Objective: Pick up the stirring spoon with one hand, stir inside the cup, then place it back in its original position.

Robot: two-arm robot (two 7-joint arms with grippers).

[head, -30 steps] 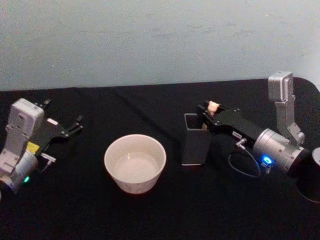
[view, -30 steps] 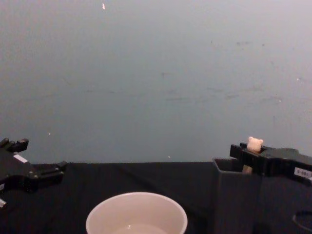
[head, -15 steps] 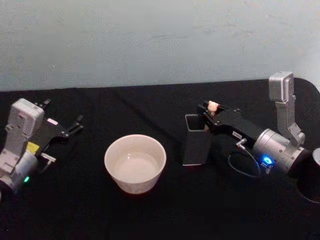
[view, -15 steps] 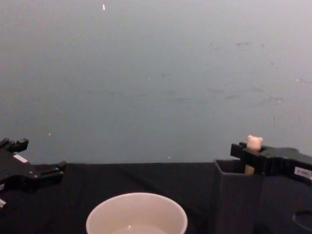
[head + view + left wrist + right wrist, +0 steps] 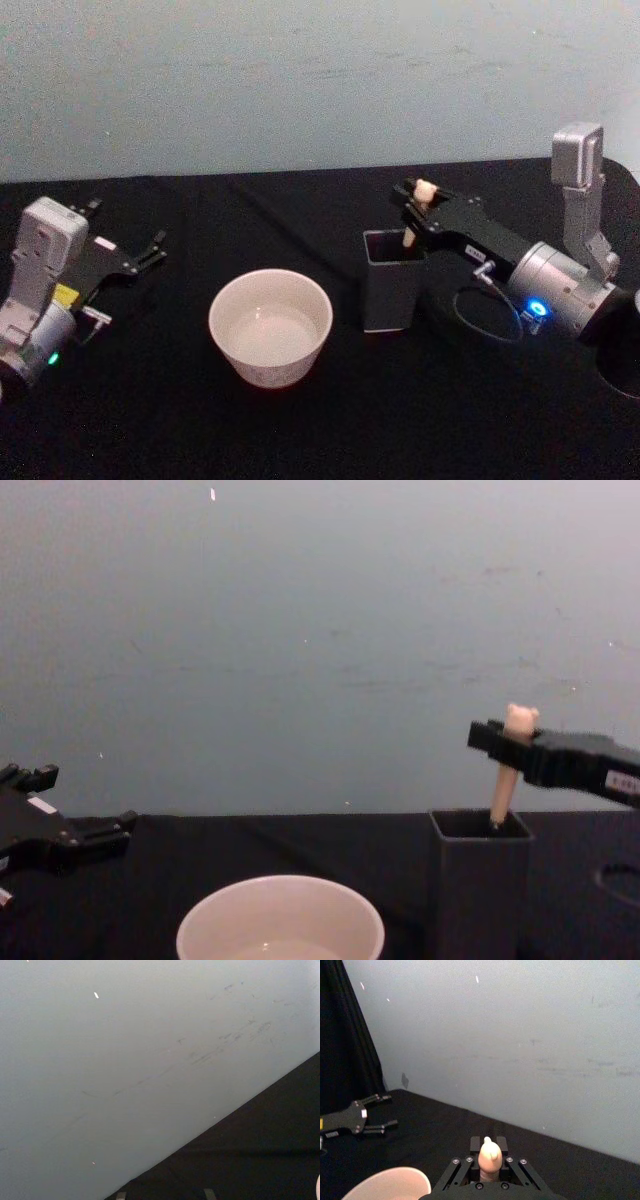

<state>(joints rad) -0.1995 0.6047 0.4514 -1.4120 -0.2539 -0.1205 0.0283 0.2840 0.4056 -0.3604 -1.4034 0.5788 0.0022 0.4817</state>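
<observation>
One arm works: our right gripper [image 5: 415, 208], jaws pinching the spoon [image 5: 503, 785] below its bear head, holds it near upright to clear the holder [image 5: 393, 290]; left gripper [image 5: 152, 250] idles, jaws spread.

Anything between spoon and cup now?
Only a wall of the holder: the stirring spoon, jaws of the right gripper shut on its handle, has its lower end inside it. Nothing else visible before the cup; left gripper idles beyond it.
</observation>
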